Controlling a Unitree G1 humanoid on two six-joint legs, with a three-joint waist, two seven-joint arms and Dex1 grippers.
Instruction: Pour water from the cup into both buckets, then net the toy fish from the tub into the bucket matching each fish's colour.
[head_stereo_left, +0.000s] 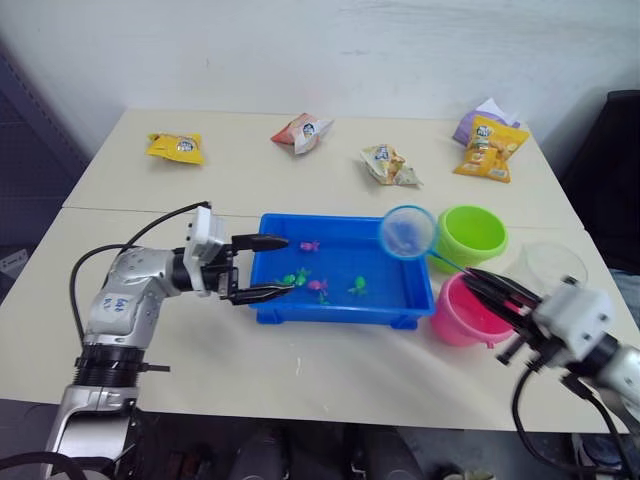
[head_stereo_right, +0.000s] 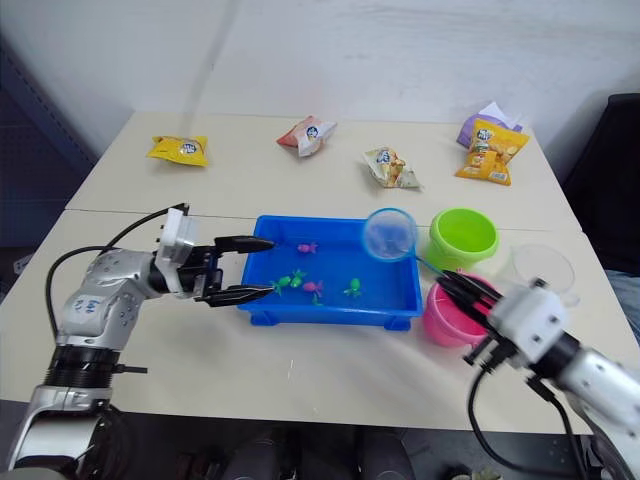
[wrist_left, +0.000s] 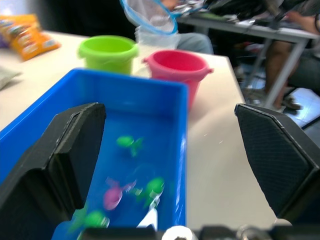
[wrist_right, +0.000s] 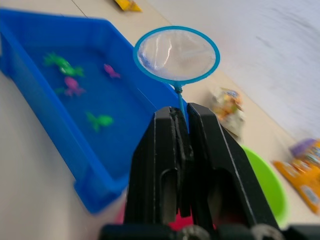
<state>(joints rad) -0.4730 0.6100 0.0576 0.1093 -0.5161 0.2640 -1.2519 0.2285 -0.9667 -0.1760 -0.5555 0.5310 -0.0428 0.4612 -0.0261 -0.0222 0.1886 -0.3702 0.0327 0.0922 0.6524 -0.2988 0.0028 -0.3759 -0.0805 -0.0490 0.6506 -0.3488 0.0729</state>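
The blue tub (head_stereo_left: 345, 257) sits mid-table with water and several small green and pink toy fish (head_stereo_left: 317, 285) in it. My left gripper (head_stereo_left: 287, 266) is open at the tub's left end, one finger over the water and one near the front rim. My right gripper (head_stereo_left: 475, 280) is shut on the thin handle of the net (head_stereo_left: 407, 231), whose blue hoop hangs above the tub's far right corner. Right of the tub stand the green bucket (head_stereo_left: 468, 235) and, nearer me, the pink bucket (head_stereo_left: 460, 315). The clear cup (head_stereo_left: 553, 265) stands right of the buckets.
Snack bags lie along the far side of the table: a yellow one (head_stereo_left: 176, 147), a red-and-white one (head_stereo_left: 302, 131), a pale one (head_stereo_left: 388, 165) and an orange one (head_stereo_left: 490, 147) by a purple pack (head_stereo_left: 478, 115). A dark chair (head_stereo_left: 610, 170) stands at the right.
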